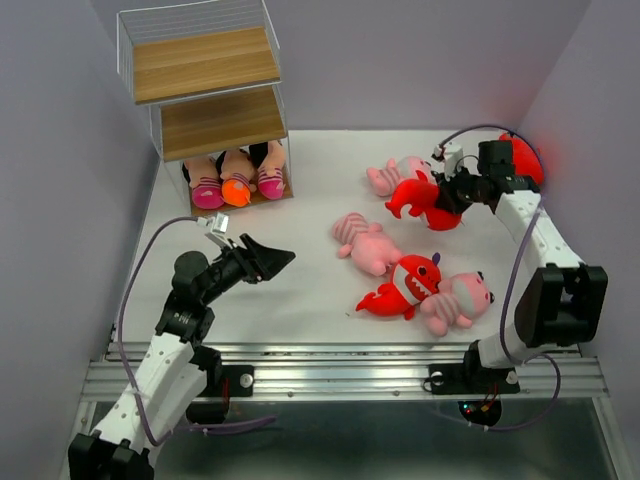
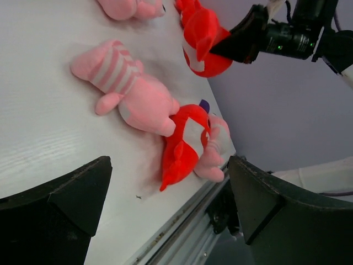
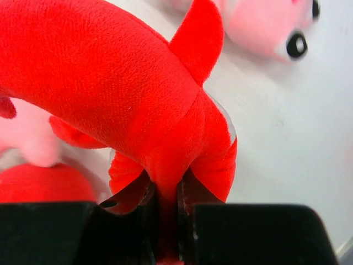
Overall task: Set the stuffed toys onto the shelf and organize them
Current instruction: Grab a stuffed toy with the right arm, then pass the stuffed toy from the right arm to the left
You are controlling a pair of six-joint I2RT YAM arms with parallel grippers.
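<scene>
Currently the red shark (image 3: 127,94) is pinched by a thin fold in the closed right gripper (image 3: 165,193), far right of the table (image 1: 300,310), well apart from the shelf (image 1: 205,65). Soft, light plush is expected; a fuller body grip is advised. Left gripper (image 1: 275,262) is held open, empty.

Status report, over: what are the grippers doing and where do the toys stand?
Left gripper open, holding nothing. Right gripper shut on red shark. Three dolls on shelf, bottom tier. Pink toy lies right beside the held shark.

White tabletop (image 1: 300,300), pale lilac walls (image 1: 420,60), metal rail (image 1: 340,375) along near edge
</scene>
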